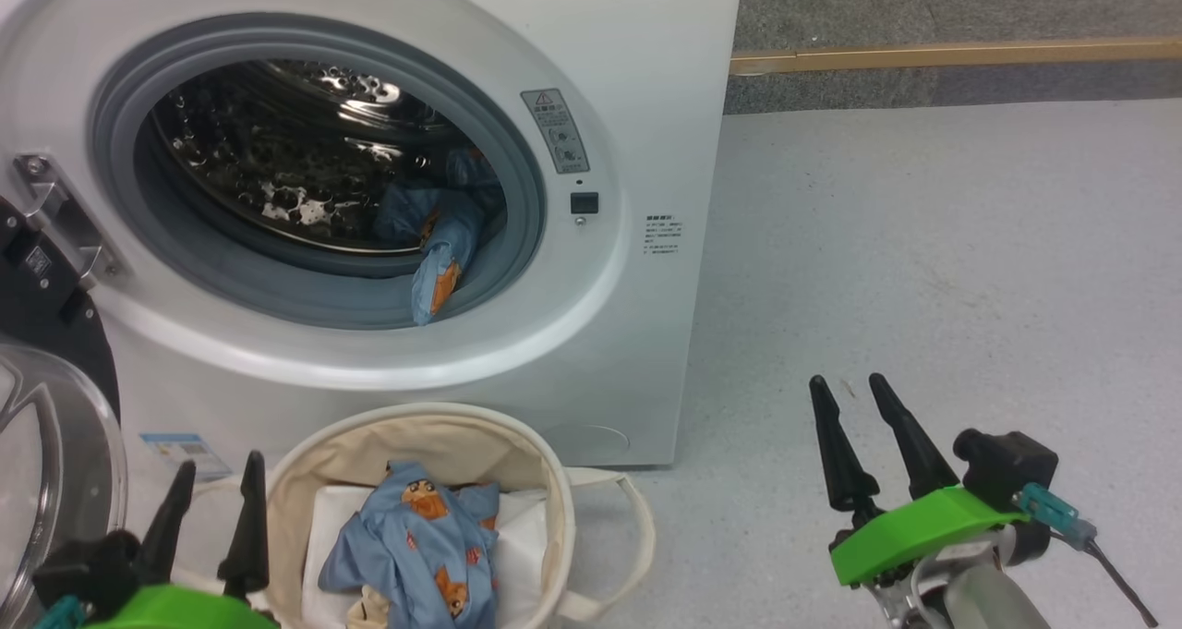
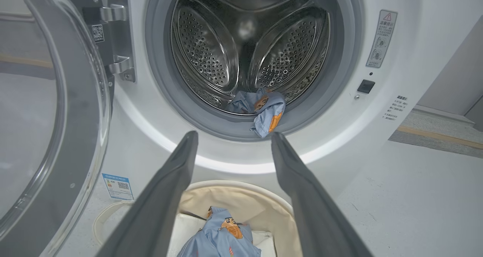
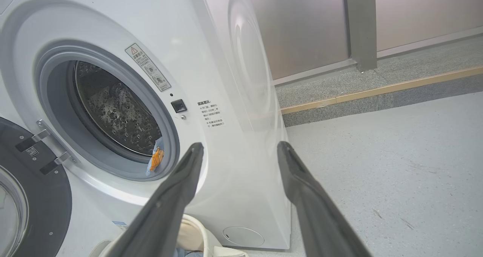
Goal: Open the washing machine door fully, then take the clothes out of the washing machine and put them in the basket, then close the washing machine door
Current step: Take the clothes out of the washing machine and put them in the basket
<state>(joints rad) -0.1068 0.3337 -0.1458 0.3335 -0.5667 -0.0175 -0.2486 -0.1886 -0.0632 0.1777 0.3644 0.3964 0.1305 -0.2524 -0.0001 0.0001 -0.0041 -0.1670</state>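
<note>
We are in the middle step, unloading. The washing machine door (image 1: 51, 407) stands swung wide to our left, so the opening step looks done. One blue bear-print garment (image 1: 420, 546) already lies in the basket (image 1: 554, 481), on top of a folded white sheet (image 1: 323, 518). The basket sits on the floor (image 1: 923, 287) just in front of the washing machine (image 1: 637, 102), below its opening.

A second piece of the clothes (image 1: 441, 241) is in the drum, at the lower right of the opening. Its end hangs out over the grey rubber ring (image 1: 528, 213).

The left gripper (image 1: 221, 463) hovers beside the basket with its fingers spread and nothing between them. In its wrist view, the hanging end shows just above the gap between the fingers. The right gripper (image 1: 846, 381) is out over bare floor, well apart from the machine, also released and empty.

We judge the next move to be a reach into the opening for that hanging end. The left arm looks better placed for it. The fabric is thin and limp, so we would pinch a bunched fold rather than a single edge, then lift it clear of the rubber ring before drawing back, so it does not snag. After that comes the drop into the basket, and last the door.
</note>
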